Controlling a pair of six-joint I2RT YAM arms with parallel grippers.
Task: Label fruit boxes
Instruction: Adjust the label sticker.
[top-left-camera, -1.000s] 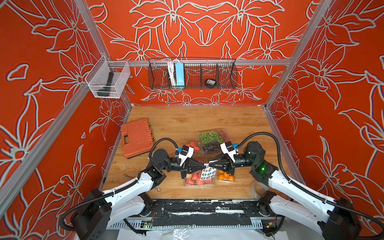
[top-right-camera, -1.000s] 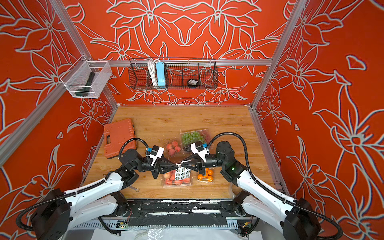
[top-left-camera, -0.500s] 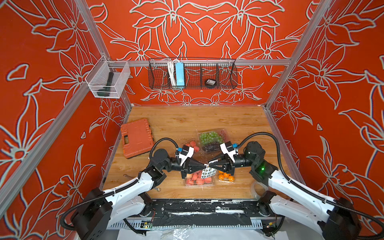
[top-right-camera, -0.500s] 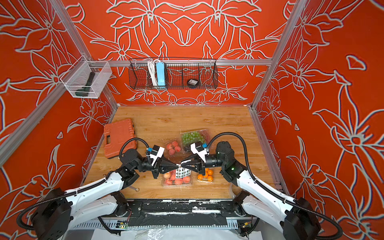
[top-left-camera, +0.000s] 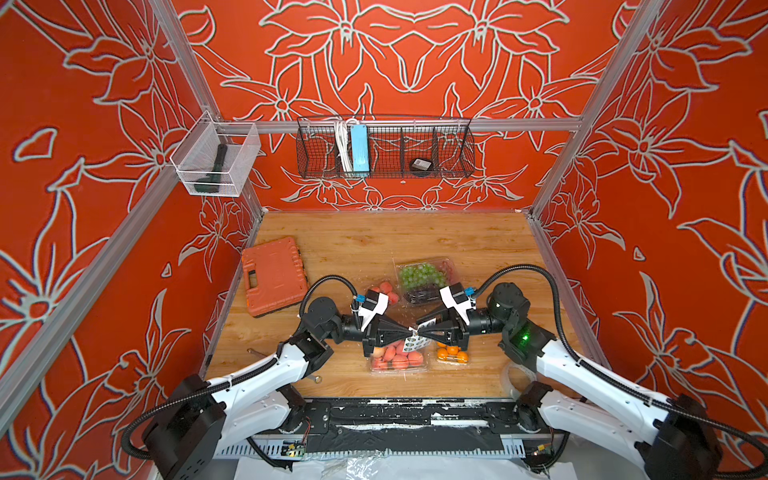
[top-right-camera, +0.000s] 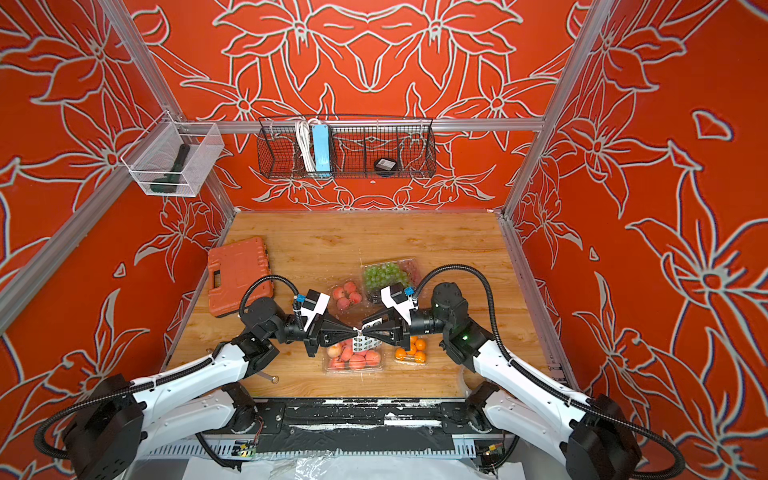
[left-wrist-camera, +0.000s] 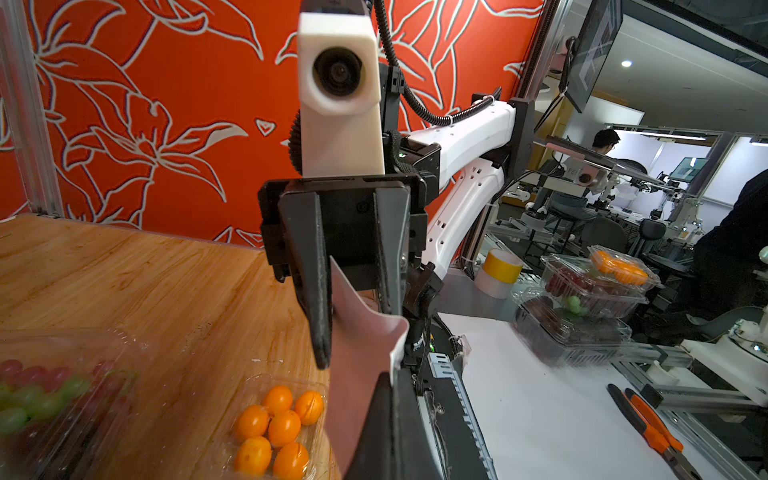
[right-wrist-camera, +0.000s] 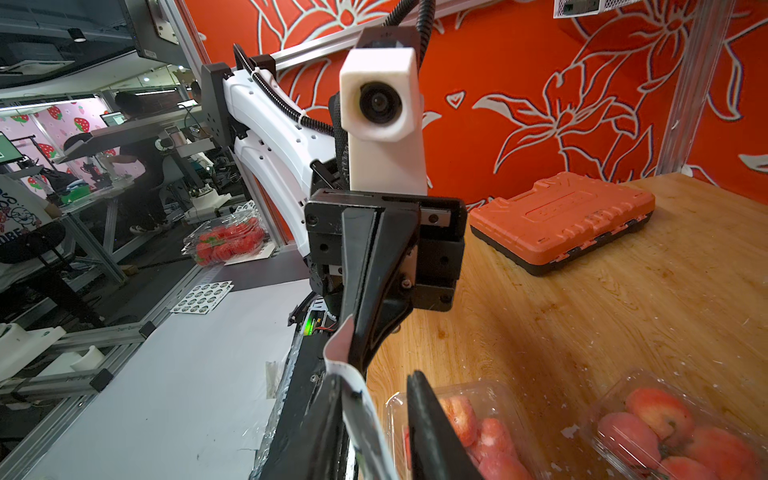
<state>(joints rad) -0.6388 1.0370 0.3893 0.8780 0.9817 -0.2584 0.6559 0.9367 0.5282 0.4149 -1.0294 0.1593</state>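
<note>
Both arms meet tip to tip above the large peach box (top-left-camera: 397, 359) (top-right-camera: 353, 359) (right-wrist-camera: 469, 424). My left gripper (top-left-camera: 409, 331) (top-right-camera: 356, 331) (left-wrist-camera: 386, 386) (right-wrist-camera: 353, 357) is shut on a white sticker sheet (top-left-camera: 417, 341) (top-right-camera: 363, 343) (left-wrist-camera: 361, 332) (right-wrist-camera: 361, 415). My right gripper (top-left-camera: 420, 331) (top-right-camera: 366, 331) (right-wrist-camera: 376, 378) is open; the sheet lies against one finger. The orange box (top-left-camera: 452, 355) (left-wrist-camera: 274, 424) sits under the right gripper. Behind stand the small peach box (top-left-camera: 384, 291) (right-wrist-camera: 665, 432) and the grape box (top-left-camera: 424, 276) (left-wrist-camera: 41, 399).
An orange tool case (top-left-camera: 274, 276) (right-wrist-camera: 561, 220) lies at the back left of the wooden table (top-left-camera: 395, 237). A small wrench (top-left-camera: 316, 378) lies near the front edge. A wire basket (top-left-camera: 384, 149) and a clear bin (top-left-camera: 214, 164) hang on the walls.
The right gripper's jaws have spread apart around the sheet. Both arms stay almost where they were, and the left gripper keeps its hold.
</note>
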